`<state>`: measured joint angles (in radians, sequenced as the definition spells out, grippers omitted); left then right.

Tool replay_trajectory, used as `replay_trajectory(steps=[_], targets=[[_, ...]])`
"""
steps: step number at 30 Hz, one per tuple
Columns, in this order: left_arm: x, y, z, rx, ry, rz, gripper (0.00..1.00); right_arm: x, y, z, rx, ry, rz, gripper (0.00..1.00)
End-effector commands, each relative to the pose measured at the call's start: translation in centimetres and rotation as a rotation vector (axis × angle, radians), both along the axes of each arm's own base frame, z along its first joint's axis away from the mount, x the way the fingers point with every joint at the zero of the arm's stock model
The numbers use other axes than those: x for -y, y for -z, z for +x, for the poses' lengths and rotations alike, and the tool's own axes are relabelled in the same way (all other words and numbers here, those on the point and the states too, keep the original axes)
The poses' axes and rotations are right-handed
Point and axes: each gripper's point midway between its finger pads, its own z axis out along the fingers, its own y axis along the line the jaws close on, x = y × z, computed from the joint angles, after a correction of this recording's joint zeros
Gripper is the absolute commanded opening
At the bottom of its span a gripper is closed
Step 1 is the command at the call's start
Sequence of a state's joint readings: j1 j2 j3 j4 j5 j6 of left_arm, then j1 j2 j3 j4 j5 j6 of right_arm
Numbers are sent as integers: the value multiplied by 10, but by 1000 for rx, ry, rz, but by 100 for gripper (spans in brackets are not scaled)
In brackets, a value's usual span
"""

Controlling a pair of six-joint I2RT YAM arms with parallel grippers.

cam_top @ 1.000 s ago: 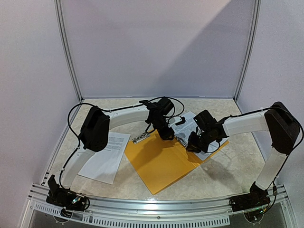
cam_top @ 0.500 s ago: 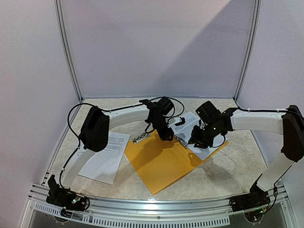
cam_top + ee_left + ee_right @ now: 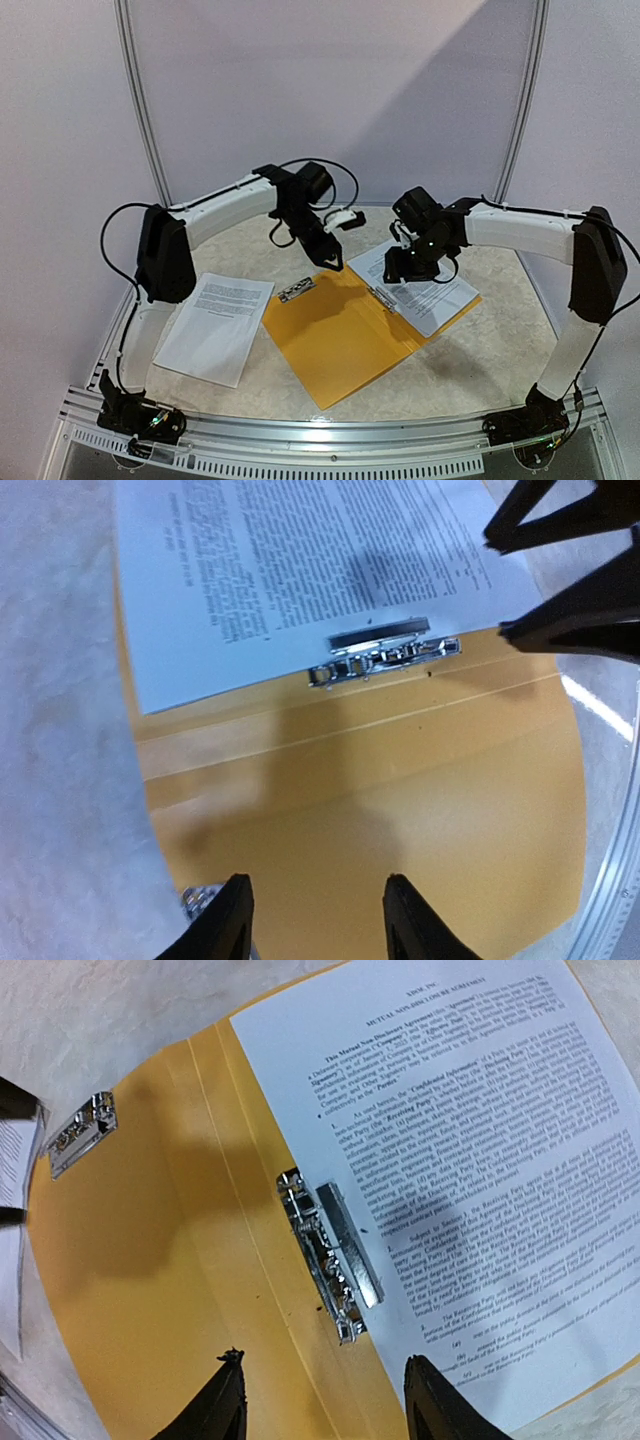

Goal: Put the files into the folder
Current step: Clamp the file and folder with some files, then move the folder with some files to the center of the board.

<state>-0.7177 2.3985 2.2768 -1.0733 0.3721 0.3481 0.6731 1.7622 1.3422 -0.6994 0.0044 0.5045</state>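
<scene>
Sheet (image 3: 425,292) under metal clip (image 3: 382,298) in open folder (image 3: 335,345); second sheet (image 3: 215,328) lower left, unfiled; left gripper (image 3: 315,920) and right gripper (image 3: 325,1400) apart, empty.

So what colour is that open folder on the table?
Orange-yellow; the folder shows best in the right wrist view.

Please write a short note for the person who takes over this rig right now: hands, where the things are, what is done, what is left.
Left hand: open, holds nothing, above the folder's far edge.
Right hand: open, holds nothing, above the clip.
Folder: lies open at the table's middle.
Done: one sheet lies on the folder's right half, its edge under the clip.
Left: a second sheet lies on the table to the folder's left, outside it; the folder is not closed.
</scene>
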Motion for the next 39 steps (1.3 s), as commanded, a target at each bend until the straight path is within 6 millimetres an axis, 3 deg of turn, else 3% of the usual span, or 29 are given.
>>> replay_trajectory(steps=[1, 2, 3, 8, 16, 21, 29, 34, 39], targets=[[-59, -32, 17, -46, -91, -3, 49, -3, 7, 22, 58, -172, -159, 54], [-71, -29, 21, -53, -116, 9, 50, -3, 17, 26, 37, -182, -202, 54], [-83, -27, 25, -62, -139, 18, 51, -7, 14, 34, 43, -194, -217, 55], [-123, -20, 31, -120, -210, 33, 58, -23, 49, 35, -16, -276, -280, 54], [-142, -23, 30, -139, -240, 27, 65, -32, 93, 35, -96, -333, -327, 53], [-146, -17, 25, -159, -244, 40, 64, -32, 110, 32, -134, -368, -344, 44], [-158, -17, 27, -143, -262, 65, 65, -39, 114, 16, -151, -520, -358, 31], [-162, -16, 25, -144, -267, 76, 65, -37, 112, 6, -138, -644, -410, 30], [-164, -6, 23, -166, -278, 101, 64, -22, 109, 7, -107, -704, -506, 30]])
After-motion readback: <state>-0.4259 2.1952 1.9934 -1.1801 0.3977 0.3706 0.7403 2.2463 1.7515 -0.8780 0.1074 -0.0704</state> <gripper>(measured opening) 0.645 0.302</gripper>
